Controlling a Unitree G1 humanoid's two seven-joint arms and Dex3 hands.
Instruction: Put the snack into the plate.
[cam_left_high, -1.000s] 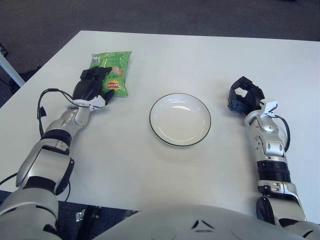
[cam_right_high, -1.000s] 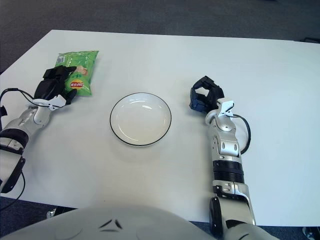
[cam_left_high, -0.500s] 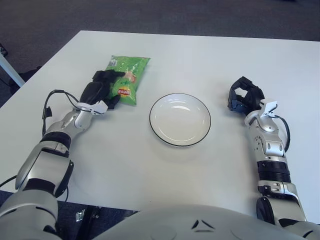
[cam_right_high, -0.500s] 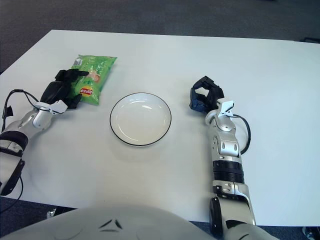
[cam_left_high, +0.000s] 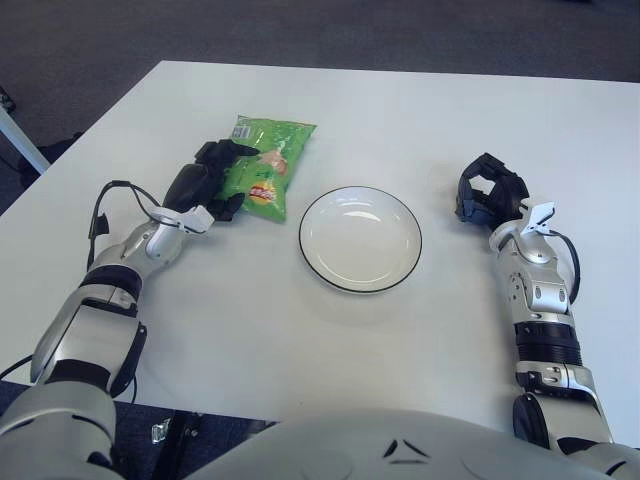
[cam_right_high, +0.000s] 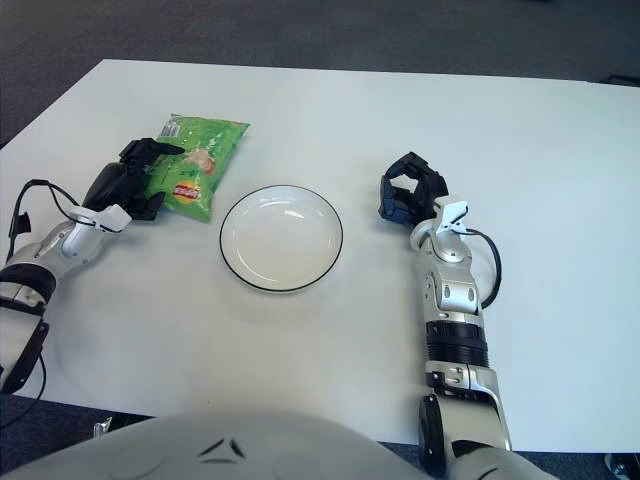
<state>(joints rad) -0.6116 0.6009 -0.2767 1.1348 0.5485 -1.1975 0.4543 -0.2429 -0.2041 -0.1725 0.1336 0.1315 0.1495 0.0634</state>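
My left robot hand (cam_left_high: 205, 182) grips the snack (cam_left_high: 267, 168) by its left side, just left of the plate (cam_left_high: 360, 239), mid-worktop. The hold looks shallow — the bag could slip out short. My right robot hand (cam_left_high: 488, 194) sits curled, empty.

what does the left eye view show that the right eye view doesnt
Only the left eye view shows a pale slanted bar at its left edge, off the table, and more of the robot's left upper arm.

Only the right eye view shows more bare table to the right of the right arm.

Both show the left hand gripping the green snack bag just left of the empty white plate, and the right hand resting on the table with fingers curled, holding nothing, right of the plate.
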